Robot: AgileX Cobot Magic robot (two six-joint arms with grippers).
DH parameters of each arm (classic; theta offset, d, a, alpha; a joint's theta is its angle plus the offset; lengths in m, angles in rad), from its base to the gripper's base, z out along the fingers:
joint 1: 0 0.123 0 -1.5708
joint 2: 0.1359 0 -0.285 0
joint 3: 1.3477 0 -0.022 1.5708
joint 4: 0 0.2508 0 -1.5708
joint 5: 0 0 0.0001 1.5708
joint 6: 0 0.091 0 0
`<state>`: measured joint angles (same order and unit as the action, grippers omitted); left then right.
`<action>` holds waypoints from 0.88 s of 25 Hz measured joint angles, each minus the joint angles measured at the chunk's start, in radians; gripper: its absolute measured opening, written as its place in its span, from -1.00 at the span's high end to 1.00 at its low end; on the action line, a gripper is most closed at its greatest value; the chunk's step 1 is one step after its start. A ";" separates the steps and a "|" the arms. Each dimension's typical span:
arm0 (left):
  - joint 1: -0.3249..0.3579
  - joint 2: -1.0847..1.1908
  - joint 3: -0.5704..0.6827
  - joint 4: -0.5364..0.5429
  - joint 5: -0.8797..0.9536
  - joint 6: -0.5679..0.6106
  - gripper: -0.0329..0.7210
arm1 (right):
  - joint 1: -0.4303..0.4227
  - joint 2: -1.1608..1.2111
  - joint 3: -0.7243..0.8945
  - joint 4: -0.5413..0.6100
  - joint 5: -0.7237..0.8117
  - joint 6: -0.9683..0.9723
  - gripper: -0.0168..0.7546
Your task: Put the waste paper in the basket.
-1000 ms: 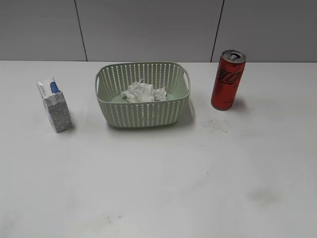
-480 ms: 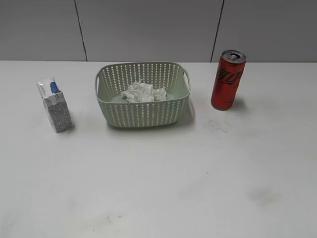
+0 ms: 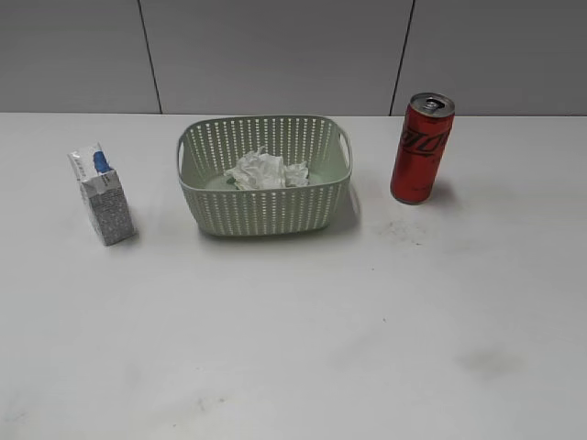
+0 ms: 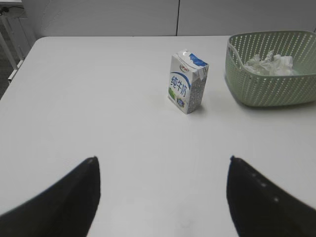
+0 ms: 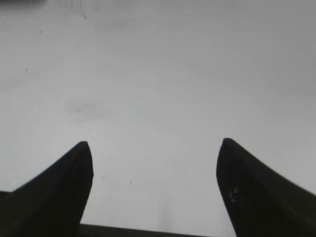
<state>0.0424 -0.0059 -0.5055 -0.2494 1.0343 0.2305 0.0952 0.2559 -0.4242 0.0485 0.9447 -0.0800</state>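
Note:
The pale green slotted basket [image 3: 264, 206] stands on the white table at the back middle. Crumpled white waste paper [image 3: 266, 171] lies inside it. The left wrist view also shows the basket [image 4: 271, 89] at the far right with the waste paper [image 4: 269, 63] in it. My left gripper [image 4: 163, 160] is open and empty over bare table, well short of the basket. My right gripper [image 5: 154, 145] is open and empty over bare table. Neither gripper shows in the exterior view.
A small white-and-blue carton [image 3: 103, 194] stands left of the basket; it also shows in the left wrist view [image 4: 187, 81]. A red drink can [image 3: 422, 148] stands right of the basket. The table's left edge [image 4: 15, 74] shows in the left wrist view.

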 joint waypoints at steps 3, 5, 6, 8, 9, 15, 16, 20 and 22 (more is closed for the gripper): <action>0.000 0.000 0.000 0.000 0.000 0.000 -0.65 | 0.000 -0.085 0.000 0.001 0.000 0.000 -0.57; 0.000 0.000 0.000 0.000 0.000 0.000 -0.65 | 0.000 -0.136 0.000 0.001 0.000 0.000 -0.57; 0.000 0.000 0.000 0.000 0.000 0.000 -0.65 | 0.000 -0.162 0.000 0.001 0.000 0.000 -0.57; 0.000 0.000 0.000 0.000 0.000 0.000 -0.65 | 0.000 -0.207 0.000 0.001 0.000 0.000 -0.57; 0.000 0.000 0.000 0.000 0.000 0.000 -0.65 | 0.000 -0.235 0.000 0.001 0.000 0.000 -0.57; 0.000 0.000 0.000 0.001 0.000 0.000 -0.65 | 0.000 -0.260 0.001 0.001 0.000 0.000 -0.57; 0.000 0.000 0.000 0.001 0.000 0.000 -0.65 | 0.000 -0.261 0.001 0.001 0.000 0.000 -0.57; 0.000 0.000 0.000 0.001 0.000 0.000 -0.65 | 0.000 -0.261 0.003 0.002 0.000 0.000 -0.57; 0.000 0.000 0.000 0.001 0.000 0.000 -0.65 | 0.000 -0.261 0.003 0.002 0.000 0.000 -0.57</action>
<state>0.0424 -0.0059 -0.5055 -0.2483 1.0343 0.2305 0.0952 -0.0049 -0.4211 0.0507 0.9447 -0.0800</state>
